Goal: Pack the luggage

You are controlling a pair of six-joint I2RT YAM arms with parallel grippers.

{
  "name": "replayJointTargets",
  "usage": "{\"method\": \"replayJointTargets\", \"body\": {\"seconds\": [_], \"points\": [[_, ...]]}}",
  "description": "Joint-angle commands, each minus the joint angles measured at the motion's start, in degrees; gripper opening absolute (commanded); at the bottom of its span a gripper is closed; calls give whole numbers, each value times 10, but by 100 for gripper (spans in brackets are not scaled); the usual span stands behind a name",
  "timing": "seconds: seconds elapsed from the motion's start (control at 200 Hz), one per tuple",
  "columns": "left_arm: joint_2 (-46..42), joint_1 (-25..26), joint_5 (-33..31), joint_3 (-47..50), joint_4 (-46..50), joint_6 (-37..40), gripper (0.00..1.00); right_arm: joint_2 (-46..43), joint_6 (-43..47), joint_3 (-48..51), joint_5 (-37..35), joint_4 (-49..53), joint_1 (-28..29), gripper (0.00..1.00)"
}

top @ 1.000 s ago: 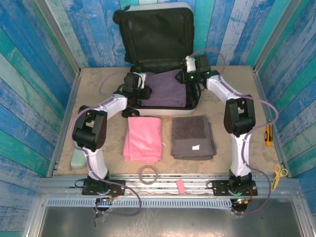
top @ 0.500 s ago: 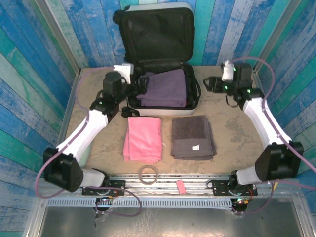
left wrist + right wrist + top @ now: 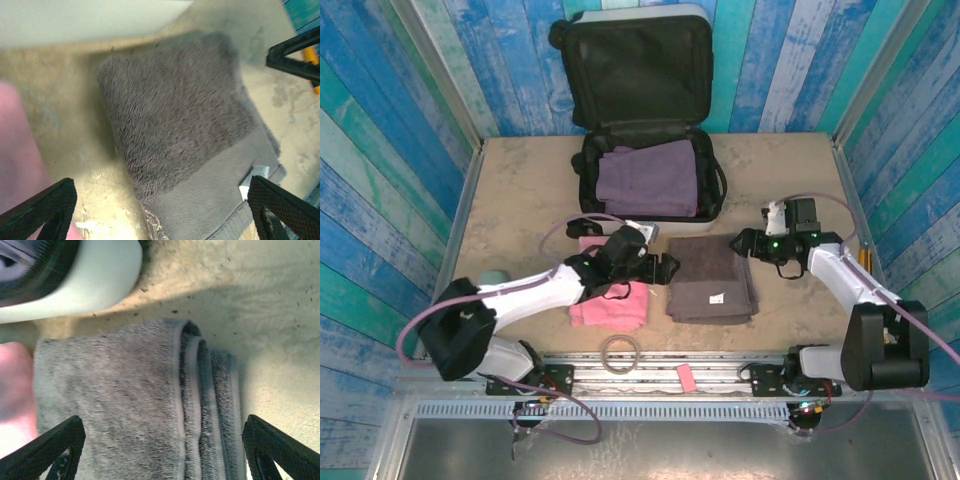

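Landmark: we place everything by the grey towel (image 3: 710,278), which lies folded flat on the desk (image 3: 520,190) with a small white tag on its near half.
Luggage: the luggage (image 3: 635,75) lies open just beyond the grey towel's far edge, a little to its left. Its lid stands up against the back wall, black lining facing us. In both wrist views we see its white shell (image 3: 90,280) close to the towel's far edge.
Inside it: a purple towel (image 3: 648,178), folded, lies in the lower half.
Pink towel: the pink towel (image 3: 620,308) sits just beside the grey towel's left edge, and the left arm crosses over it.
Left pincer: the left pincer (image 3: 665,268) hovers at the grey towel's left edge. Its wrist view shows the jaws spread wide with nothing between them and the towel's pile below. The fingers do not touch the cloth.
Right pincer: the right pincer (image 3: 742,246) is at the grey towel's far right corner, pointing toward it. Its jaws are also spread wide and grip nothing, with the towel's folded edge below.
Tape roll: the tape roll (image 3: 620,350) lies nearer than the grey towel, to its left.
Pink eraser: the pink eraser (image 3: 686,377) lies on the rail, nearer than the grey towel.
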State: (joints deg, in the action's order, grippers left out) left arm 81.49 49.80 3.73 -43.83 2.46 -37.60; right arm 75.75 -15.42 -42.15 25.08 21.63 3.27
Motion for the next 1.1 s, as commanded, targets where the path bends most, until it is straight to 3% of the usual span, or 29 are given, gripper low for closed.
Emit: {"method": "replayJointTargets", "body": {"seconds": [0.0, 0.411, 0.651, 0.961, 1.097], "points": [[59, 15, -17, -40, -8, -58, 91, 34, 9, 6, -5, -24, -10, 85], [186, 20, -10, -89, -5, -164, 81, 174, 15, -6, 60, -94, -20, 80], [244, 20, -10, -105, -26, -198, 69, 183, 21, -2, 55, -95, -11, 74], [257, 20, -9, -87, -74, -225, 54, 179, 9, 1, 40, -88, 25, 63], [262, 20, -3, -84, -85, -225, 49, 176, 3, 1, 30, -82, 39, 53]]}}
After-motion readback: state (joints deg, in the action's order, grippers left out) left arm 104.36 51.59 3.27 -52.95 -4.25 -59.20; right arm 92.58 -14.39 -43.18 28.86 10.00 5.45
